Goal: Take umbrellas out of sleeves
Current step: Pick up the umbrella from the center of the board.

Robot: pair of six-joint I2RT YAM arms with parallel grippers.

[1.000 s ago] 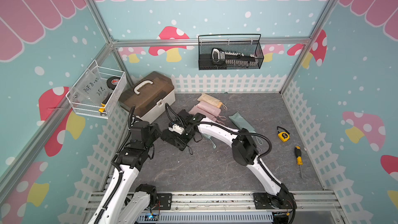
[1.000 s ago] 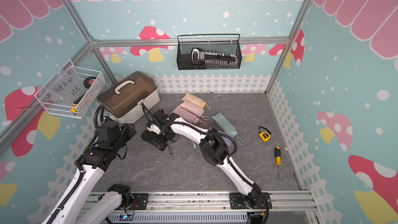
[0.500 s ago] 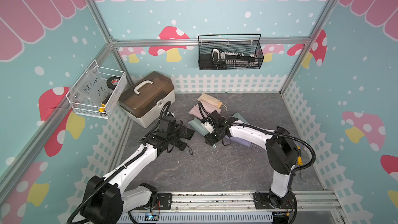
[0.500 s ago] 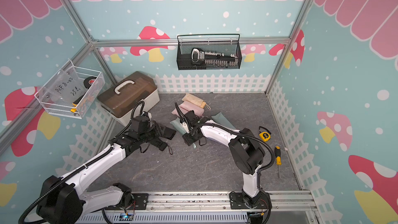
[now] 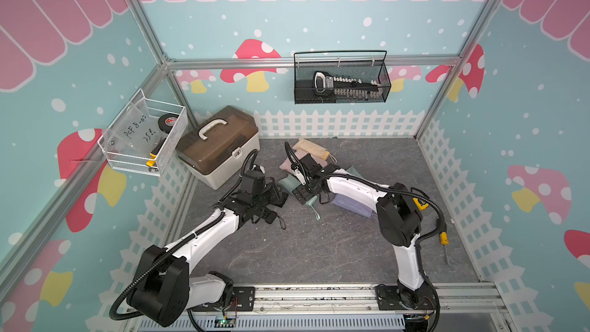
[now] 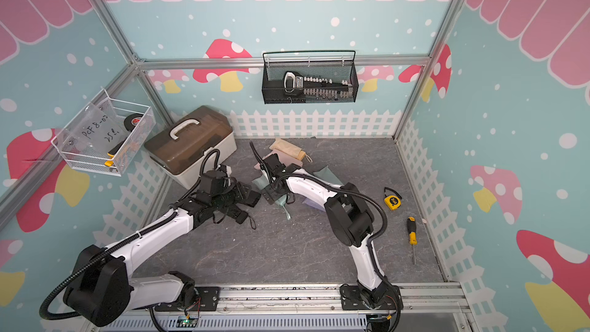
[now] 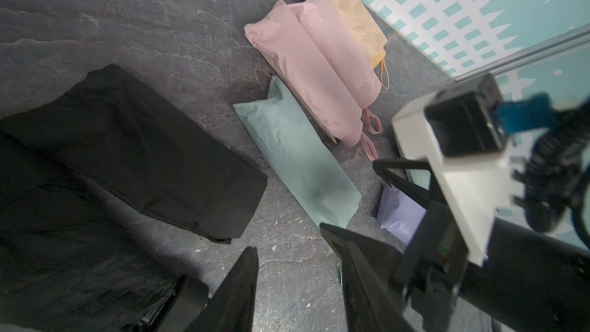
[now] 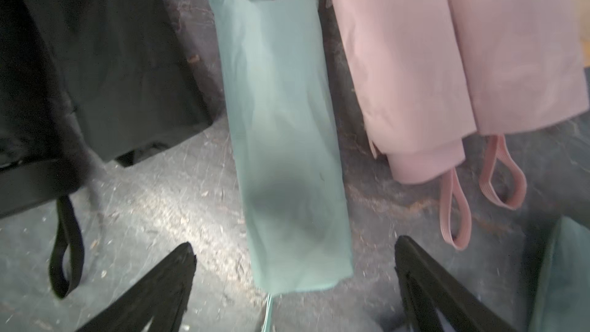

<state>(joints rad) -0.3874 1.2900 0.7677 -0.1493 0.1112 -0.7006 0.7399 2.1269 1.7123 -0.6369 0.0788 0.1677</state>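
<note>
Mint sleeve (image 8: pixel 284 142) lies flat on the table between black and pink ones, right claw (image 8: pixel 293 282) spread wide and empty over its mouth, so pinching cloth alone could drag the whole bundle.

Mint sleeve (image 8: pixel 284 142) plain and pale, two pink sleeves (image 8: pixel 447 59) beside it, black fabric (image 7: pixel 134 151) opposite, all over grey marbled floor (image 8: pixel 166 206).

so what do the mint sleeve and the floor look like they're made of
Mint sleeve: looks like thin woven synthetic fabric, matte; it lies limp with soft creases and a slightly frayed cut edge. Floor: dark grey with pale veins like slate, though it may be a printed mat; the look leaves that open.
</note>
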